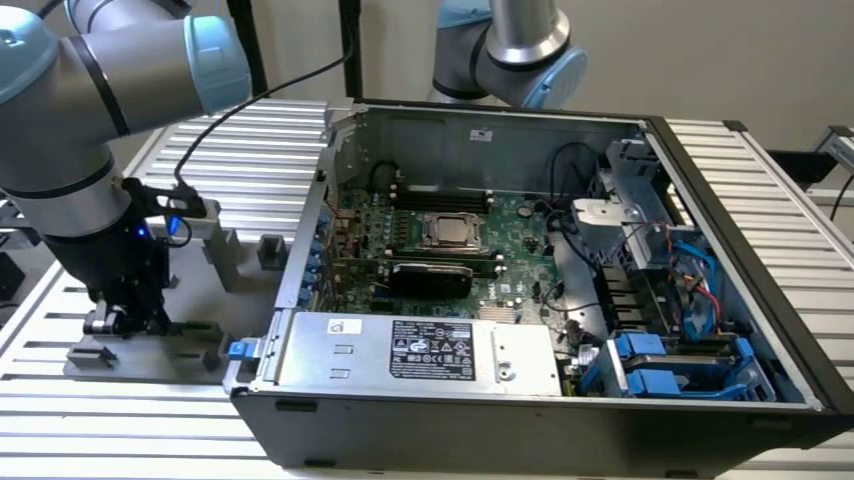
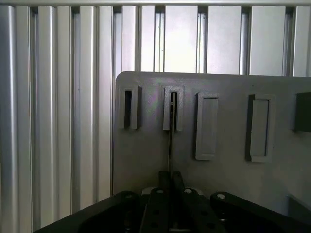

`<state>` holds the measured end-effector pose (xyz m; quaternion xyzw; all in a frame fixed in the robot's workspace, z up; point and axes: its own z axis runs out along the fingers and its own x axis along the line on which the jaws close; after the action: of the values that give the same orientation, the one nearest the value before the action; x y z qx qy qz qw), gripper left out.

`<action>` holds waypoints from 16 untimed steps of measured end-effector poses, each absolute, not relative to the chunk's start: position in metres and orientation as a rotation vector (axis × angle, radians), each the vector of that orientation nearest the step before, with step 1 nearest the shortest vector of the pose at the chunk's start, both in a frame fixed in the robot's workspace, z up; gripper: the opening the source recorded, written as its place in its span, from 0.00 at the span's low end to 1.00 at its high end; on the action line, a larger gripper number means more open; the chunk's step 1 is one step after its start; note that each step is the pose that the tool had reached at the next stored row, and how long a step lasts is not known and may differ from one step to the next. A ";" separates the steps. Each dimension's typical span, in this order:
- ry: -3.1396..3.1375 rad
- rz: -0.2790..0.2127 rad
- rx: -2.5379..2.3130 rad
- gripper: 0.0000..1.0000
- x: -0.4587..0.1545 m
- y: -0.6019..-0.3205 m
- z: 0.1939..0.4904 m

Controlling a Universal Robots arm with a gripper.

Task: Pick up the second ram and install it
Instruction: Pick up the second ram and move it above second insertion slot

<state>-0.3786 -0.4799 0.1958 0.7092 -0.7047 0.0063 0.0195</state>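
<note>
- In the exterior view, the arm (image 1: pixel 80 150) reaches down on the exterior view's left. Its gripper (image 1: pixel 124 322) is low over a grey fixture plate (image 1: pixel 200 300), just beside the open computer case (image 1: pixel 534 440).
- The same view takes in the motherboard (image 1: pixel 521 250) inside the case. The processor socket (image 1: pixel 451 232) sits near its middle, and the power supply (image 1: pixel 414 350) lies along the near wall.
- The wrist view looks along the gripper at the plate. The 2 fingers (image 2: pixel 164 182) are drawn together, clamped on the second ram (image 2: pixel 171 145), which appears edge-on as a thin dark line.
- The second ram's far end lies in the slot of 1 raised block (image 2: pixel 180 111) on the plate.
- The plate rests on a slatted aluminium table (image 2: pixel 48 121).
</note>
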 end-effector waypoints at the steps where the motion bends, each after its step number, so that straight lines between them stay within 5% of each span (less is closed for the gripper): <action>1: -2.187 0.019 2.201 0.14 -0.379 -0.480 0.196; 16: -2.188 0.016 2.202 0.14 -0.379 -0.480 0.211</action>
<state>-0.3785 -0.4799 0.2110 0.7092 -0.7047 0.0053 0.0189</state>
